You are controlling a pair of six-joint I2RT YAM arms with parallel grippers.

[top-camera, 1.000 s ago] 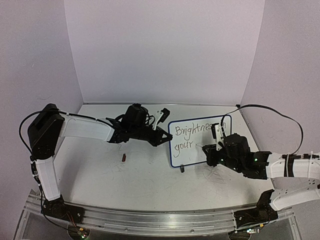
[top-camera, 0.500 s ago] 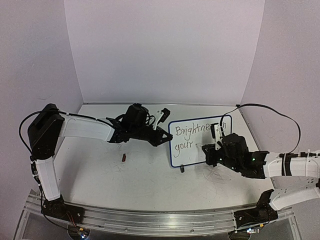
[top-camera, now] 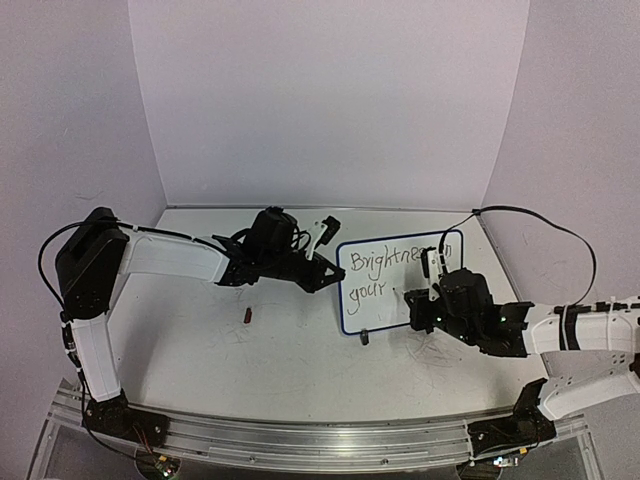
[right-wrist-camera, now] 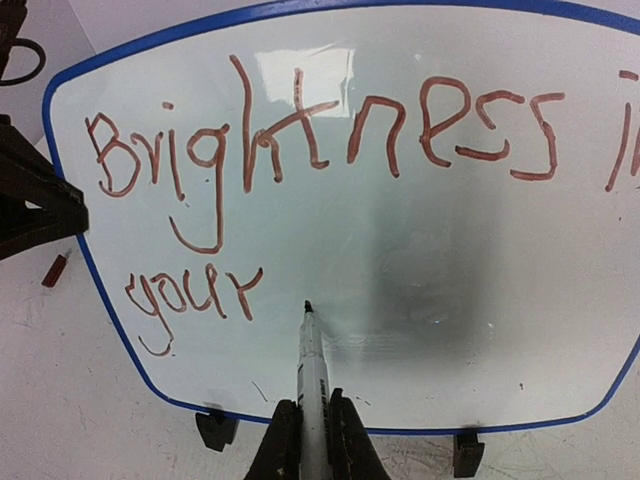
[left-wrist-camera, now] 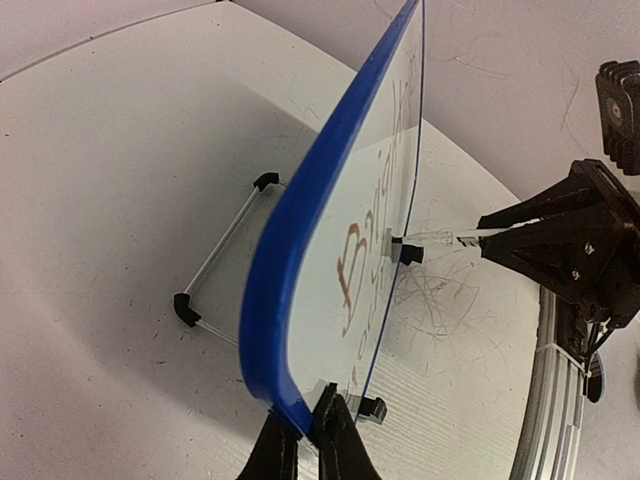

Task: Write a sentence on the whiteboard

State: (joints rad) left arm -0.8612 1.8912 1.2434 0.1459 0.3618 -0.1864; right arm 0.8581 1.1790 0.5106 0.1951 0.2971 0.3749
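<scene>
**Change in state.** Over the last second the right arm has crept slightly left, toward the whiteboard [top-camera: 388, 312]. The left arm, the board and the written text have not shifted. No new stroke has appeared in that time. Judgement: the marker is being positioned for the next word, so the task is partway done and writing is about to resume.

**End effectors.**
- The left gripper [left-wrist-camera: 310, 440] has its fingers pressed together on the blue frame at the board's left edge, which steadies the board.
- The right gripper [right-wrist-camera: 312, 432] pinches a marker [right-wrist-camera: 310, 365] between closed fingers. The tip points at the board just right of the word "your". Contact between tip and surface cannot be confirmed.

**Location of task items.** The whiteboard stands upright on its feet [right-wrist-camera: 215, 428] on the table [top-camera: 280, 360], right of centre, between the two grippers. The sentence [top-camera: 385, 262] occupies two lines. The upper line reads "Brightness" plus the start of another word, and the lower line reads "your". The rest of the lower line is blank.

**Containers.** None are visible. A small dark red object [top-camera: 247, 316] lies loose on the table, left of the board and apart from it.
</scene>
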